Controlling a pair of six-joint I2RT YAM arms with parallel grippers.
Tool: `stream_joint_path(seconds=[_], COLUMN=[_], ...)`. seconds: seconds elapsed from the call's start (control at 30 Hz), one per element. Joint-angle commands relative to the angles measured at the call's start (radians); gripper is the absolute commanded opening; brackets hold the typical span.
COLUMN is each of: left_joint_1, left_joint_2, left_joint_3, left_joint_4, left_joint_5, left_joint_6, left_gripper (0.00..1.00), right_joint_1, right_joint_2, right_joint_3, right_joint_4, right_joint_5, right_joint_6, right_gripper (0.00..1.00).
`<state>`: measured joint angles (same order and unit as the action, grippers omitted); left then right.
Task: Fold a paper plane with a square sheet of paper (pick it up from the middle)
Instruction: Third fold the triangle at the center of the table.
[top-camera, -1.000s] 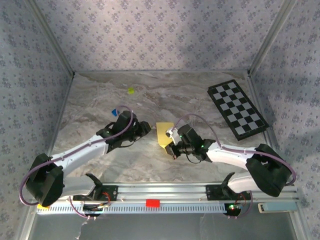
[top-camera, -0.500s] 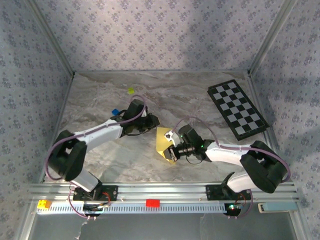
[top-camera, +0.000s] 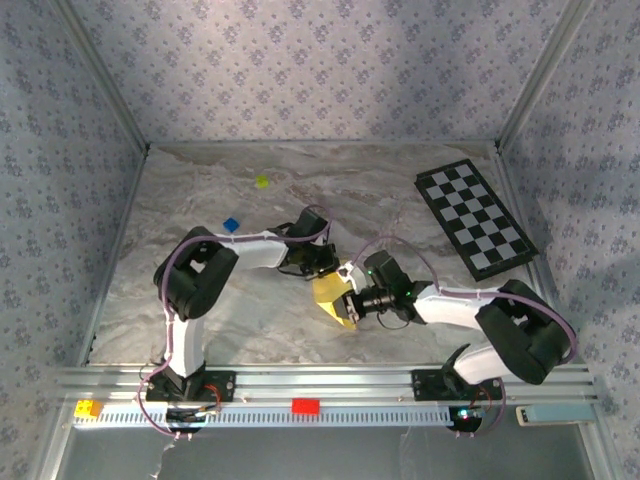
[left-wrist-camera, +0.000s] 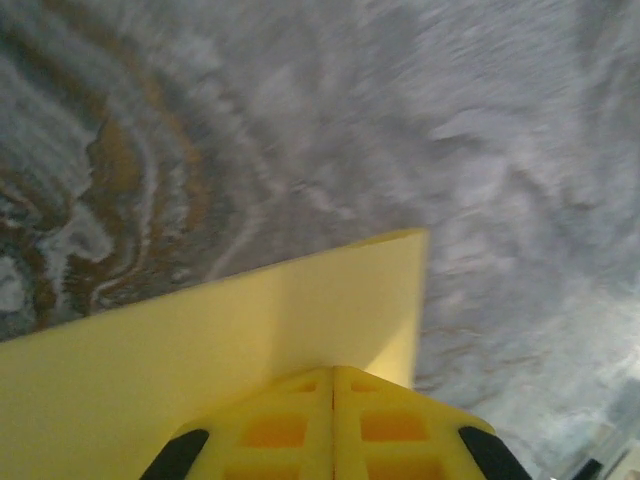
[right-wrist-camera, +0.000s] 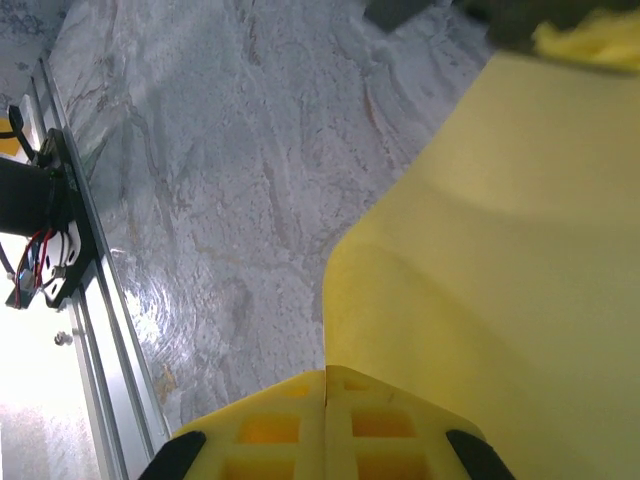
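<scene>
Swung in, my left claw (left-wrist-camera: 333, 370) now pinches shut on the thin yellow square paper sheet (left-wrist-camera: 150, 360), as does my right claw (right-wrist-camera: 327, 373); opposed pulls could tear it

A lab test booth: aluminium frame (top-camera: 103, 75), wallpapered walls (top-camera: 320, 70), marbled tabletop (top-camera: 330, 190)

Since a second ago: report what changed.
The left gripper swung right across the table to the paper and closed on its far edge. The paper slid slightly nearer the bases. The right gripper stayed shut on it; the board did not move.
</scene>
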<state>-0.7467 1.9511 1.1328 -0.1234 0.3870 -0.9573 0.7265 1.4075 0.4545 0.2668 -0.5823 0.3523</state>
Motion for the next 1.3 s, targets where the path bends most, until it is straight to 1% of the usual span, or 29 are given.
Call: stream_joint_path(seconds=[0.0, 0.17, 0.33, 0.43, 0.57, 1.0, 1.13, 1.27], left_joint_1=[-0.003, -0.003, -0.007, -0.008, -0.011, -0.014, -0.015, -0.021], left_joint_2=[0.023, 0.033, 0.031, 0.028, 0.03, 0.044, 0.048, 0.042], left_joint_3=[0.009, -0.009, -0.014, -0.009, 0.0, 0.015, 0.016, 0.009], left_joint_4=[-0.051, -0.052, -0.042, -0.035, -0.044, -0.051, -0.045, -0.042], left_joint_5=[-0.013, -0.025, -0.028, -0.025, -0.026, -0.031, -0.028, -0.044], left_joint_6=[0.029, 0.032, 0.035, 0.041, 0.046, 0.044, 0.04, 0.031], left_gripper=[0.05, 0.04, 0.04, 0.05, 0.05, 0.05, 0.04, 0.04], right_joint_1=[-0.02, -0.087, -0.147, -0.165, -0.172, -0.187, -0.195, -0.195], right_joint_2=[0.011, 0.038, 0.072, 0.104, 0.135, 0.166, 0.183, 0.183], right_joint_3=[-0.008, 0.017, 0.027, 0.046, 0.064, 0.106, 0.117, 0.113], right_joint_4=[0.01, -0.049, -0.054, -0.061, -0.065, -0.107, -0.11, -0.114], right_joint_5=[-0.046, -0.088, -0.114, -0.132, -0.141, -0.128, -0.153, -0.15], right_joint_6=[0.009, -0.022, -0.034, -0.041, -0.046, -0.081, -0.076, -0.079], right_gripper=[0.0, 0.0, 0.0, 0.0, 0.0, 0.0, 0.0, 0.0])
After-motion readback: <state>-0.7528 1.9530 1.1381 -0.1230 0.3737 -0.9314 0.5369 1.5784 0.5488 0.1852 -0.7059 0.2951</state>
